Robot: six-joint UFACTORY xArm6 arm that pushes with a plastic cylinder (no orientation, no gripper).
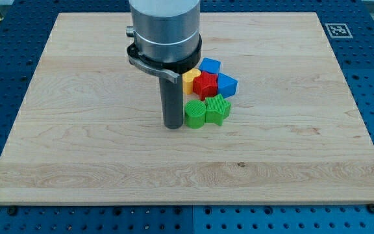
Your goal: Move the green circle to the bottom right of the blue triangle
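My tip [173, 125] rests on the board just left of the green circle [195, 113], close to or touching it. A green star-like block [218, 109] sits against the circle's right side. Above them is a tight cluster: a red block [206, 84], a yellow block [189, 80] partly hidden by the rod, a blue block [210, 65] at the top and the blue triangle [227, 85] at the right. The green circle lies below and left of the blue triangle.
The wooden board [76, 149] sits on a blue perforated table. A fiducial marker [336, 30] is at the board's top right corner. The arm's large grey body [164, 29] hides part of the board above the cluster.
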